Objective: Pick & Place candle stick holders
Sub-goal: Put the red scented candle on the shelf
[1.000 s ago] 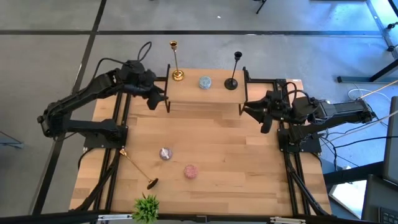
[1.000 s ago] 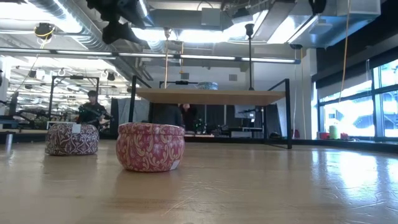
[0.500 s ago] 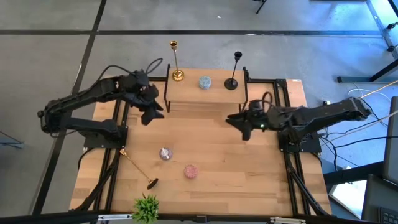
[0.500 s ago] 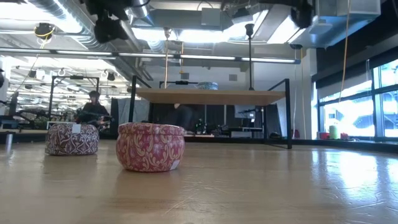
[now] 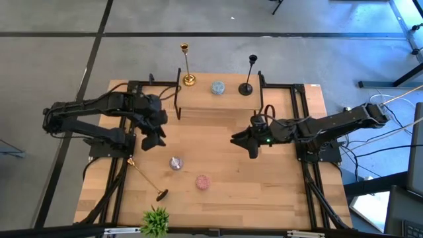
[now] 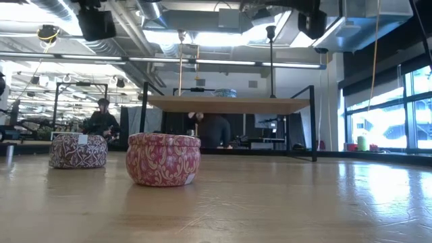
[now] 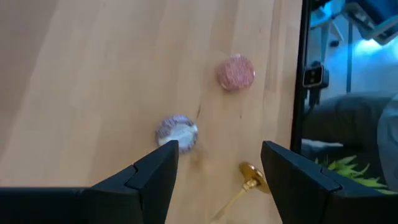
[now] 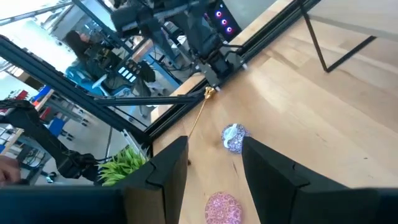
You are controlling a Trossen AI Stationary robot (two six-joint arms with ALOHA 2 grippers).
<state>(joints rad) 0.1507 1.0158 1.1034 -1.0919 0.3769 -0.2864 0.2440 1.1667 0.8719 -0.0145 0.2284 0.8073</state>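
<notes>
A thin gold holder (image 5: 147,178) lies toppled at the bench's (image 5: 264,198) 8 o'clock; both claws (image 5: 153,135) (image 5: 246,143) hover open, empty.

The left arm reaches in from the table's left side, elbow bent, its left gripper (image 5: 157,134) pointing down over the table's left half, fingers (image 7: 152,180) apart and empty. The right arm stretches high across from the right; its right gripper (image 5: 243,143) hangs near the middle, fingers (image 8: 267,168) parted, empty.
</notes>
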